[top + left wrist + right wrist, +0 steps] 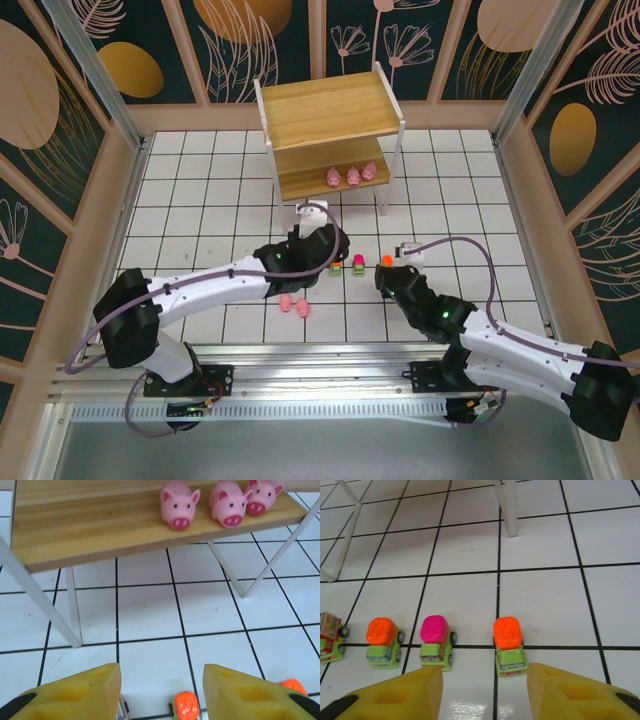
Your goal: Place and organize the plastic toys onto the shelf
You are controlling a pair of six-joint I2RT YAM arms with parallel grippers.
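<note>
The shelf (330, 110) stands at the back, with three pink pigs (179, 505) in a row on its lower board (100, 535). Two more pigs (294, 304) lie on the floor by the left arm. Several vehicles line up on the tiles: an orange-topped one (509, 645), a pink-topped one (436, 641), another orange-topped one (383, 641) and a grey-brown one (330, 635). My right gripper (485, 695) is open, just short of the rightmost orange vehicle. My left gripper (162, 695) is open too, well above the floor, with an orange-topped vehicle (186, 705) between its fingers' tips.
The shelf's thin white legs (506, 507) stand on the tiled floor just beyond the row of vehicles. Wooden walls enclose the floor on three sides. The shelf's top board (325, 100) is bare.
</note>
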